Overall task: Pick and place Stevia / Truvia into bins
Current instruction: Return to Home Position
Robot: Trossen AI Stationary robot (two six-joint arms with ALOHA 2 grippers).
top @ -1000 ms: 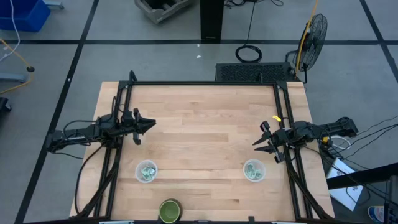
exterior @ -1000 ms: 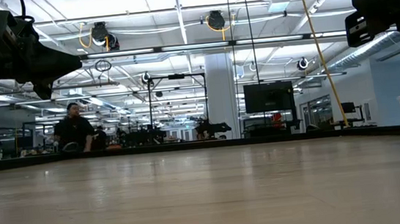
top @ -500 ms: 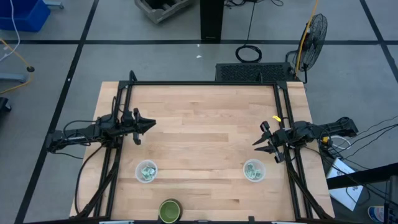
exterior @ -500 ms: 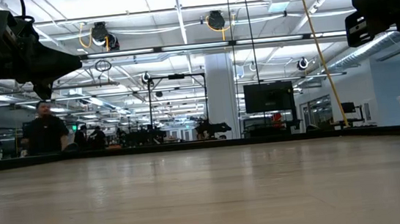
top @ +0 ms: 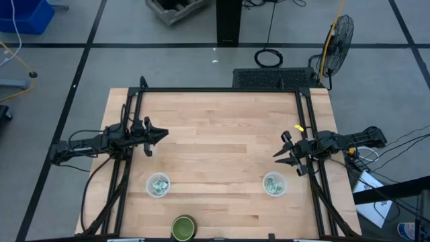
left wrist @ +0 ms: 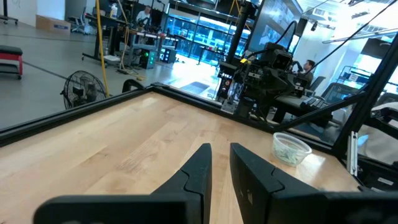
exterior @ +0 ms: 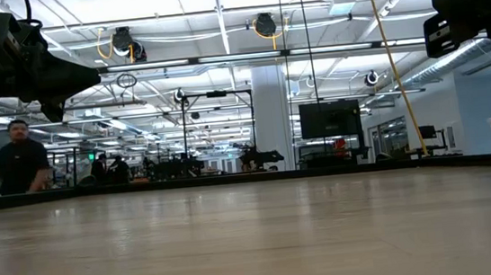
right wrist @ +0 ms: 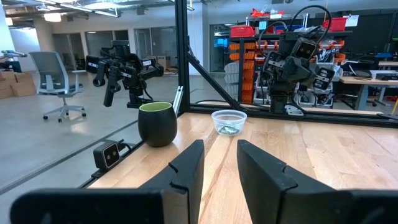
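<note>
- Over the left edge of the pale wooden worktop (top: 215,134), about halfway along it: left gripper (top: 164,136), raised clear of the wood and pointing toward the middle. Dark fingers (left wrist: 198,174) a narrow gap apart in the left wrist view, gripping nothing.
- Over the right edge, roughly opposite: right gripper (top: 275,154), likewise raised, pointing inward and slightly toward the edge on the low camera's side. Fingers (right wrist: 186,168) parted by a narrow gap, nothing between them.
- Toward the left corner on the low camera's side, well apart from the left gripper: left-hand small round clear plastic cup (top: 150,181), upright, holding tiny pale green and white paper packets (top: 160,187).
- Toward the right corner on that same side, near the right gripper but not touching it: right-hand small round clear plastic cup (top: 264,181), upright, with more such packets lying inside. Count impossible to tell in either cup.
- At that same edge, between the two cups and closer to the left-hand one: dark green round container with a yellowish-green inside (top: 183,227), upright, touching neither cup.
- Beyond the far edge in the low view, well behind the worktop: a person in a dark top (exterior: 20,164), standing in the room.
</note>
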